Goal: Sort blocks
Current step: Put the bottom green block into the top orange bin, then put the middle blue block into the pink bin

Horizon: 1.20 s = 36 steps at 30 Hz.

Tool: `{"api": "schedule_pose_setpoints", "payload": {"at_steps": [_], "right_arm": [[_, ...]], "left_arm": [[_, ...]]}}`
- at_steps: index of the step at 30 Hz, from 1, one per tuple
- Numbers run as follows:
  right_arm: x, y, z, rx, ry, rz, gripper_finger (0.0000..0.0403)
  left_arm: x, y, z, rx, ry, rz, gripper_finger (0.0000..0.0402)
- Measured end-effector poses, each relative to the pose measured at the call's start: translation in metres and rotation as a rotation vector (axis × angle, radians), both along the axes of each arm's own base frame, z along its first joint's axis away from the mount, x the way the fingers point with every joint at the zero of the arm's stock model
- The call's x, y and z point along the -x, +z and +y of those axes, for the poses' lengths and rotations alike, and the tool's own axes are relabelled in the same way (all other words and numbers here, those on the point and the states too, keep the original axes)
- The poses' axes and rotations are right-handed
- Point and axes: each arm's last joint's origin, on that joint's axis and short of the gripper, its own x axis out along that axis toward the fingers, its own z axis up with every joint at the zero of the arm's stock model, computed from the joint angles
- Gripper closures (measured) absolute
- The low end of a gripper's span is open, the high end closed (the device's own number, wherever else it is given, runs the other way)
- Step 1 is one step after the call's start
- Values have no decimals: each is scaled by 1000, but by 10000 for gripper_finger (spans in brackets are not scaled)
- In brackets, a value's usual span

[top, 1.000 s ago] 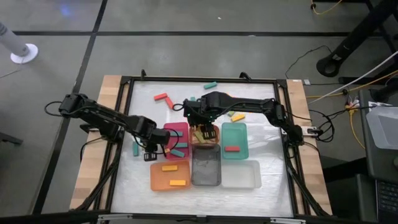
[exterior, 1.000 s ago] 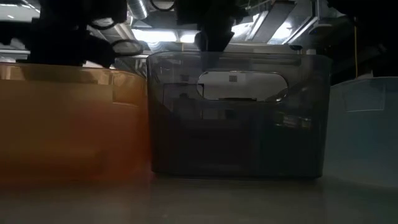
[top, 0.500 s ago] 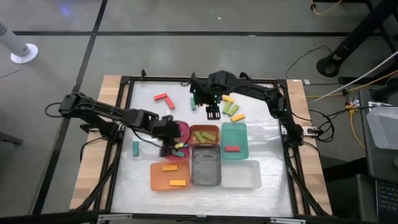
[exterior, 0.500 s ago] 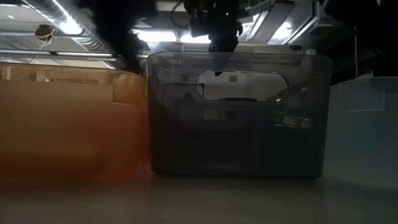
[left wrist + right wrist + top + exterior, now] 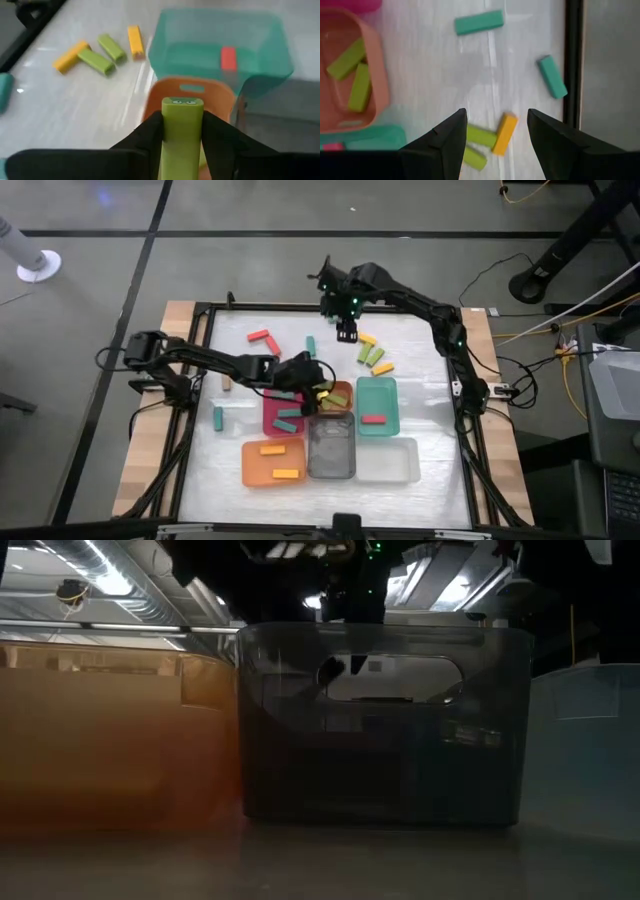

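Observation:
My left gripper (image 5: 320, 387) is shut on a lime green block (image 5: 181, 127) and hovers over the brown tray (image 5: 338, 390), which holds more lime blocks. My right gripper (image 5: 346, 332) is open and holds nothing, above the table's far part; its fingers (image 5: 451, 131) frame a yellow block (image 5: 505, 133) and a lime one (image 5: 481, 136) lying flat below. Loose blocks on the table: two red (image 5: 265, 339), teal (image 5: 310, 345), teal (image 5: 218, 418), and yellow and lime ones (image 5: 374, 358). A red block (image 5: 228, 57) lies in the teal tray (image 5: 376, 388). My left gripper pinches the lime green block between its two fingers (image 5: 150, 132), one on each long side (image 5: 167, 135). The fingers lie along the block, whose free end (image 5: 182, 103) sticks out past them. It is lifted clear, above the brown tray.
Six trays stand together in the middle: pink (image 5: 270, 408), brown, teal, orange (image 5: 250, 465) with two yellow blocks, grey (image 5: 331, 455), clear (image 5: 390, 462). A black frame (image 5: 205, 340) rims the table. In the low view the grey tray (image 5: 380, 720) and orange tray (image 5: 110, 740) fill the foreground.
My left gripper has swung from the pink tray's left side toward the table's right and far edge, and now stands over the brown tray with the lime block. My right gripper has left the brown tray and drawn back toward the far edge.

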Motion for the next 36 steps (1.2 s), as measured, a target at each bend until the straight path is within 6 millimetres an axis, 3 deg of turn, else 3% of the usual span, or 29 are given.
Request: {"api": "schedule_pose_setpoints", "payload": {"at_steps": [6, 16, 21, 28, 36], "right_arm": [[0, -4, -24, -12, -28, -97, 194], [4, -19, -30, -48, -36, -46, 194], [13, -19, -32, -9, -45, 37, 194], [23, -18, -42, 5, -84, 75, 194], [20, -17, -43, 19, -83, 43, 194]], "left_arm": [[-6, -20, 0, 14, 10, 57, 267], [-8, -10, 14, 185, 184, -18, 226], [-8, 5, 44, 269, 414, -125, 224], [9, -1, 97, 342, 799, -162, 224], [23, -15, 140, 376, 959, -139, 224]]}}
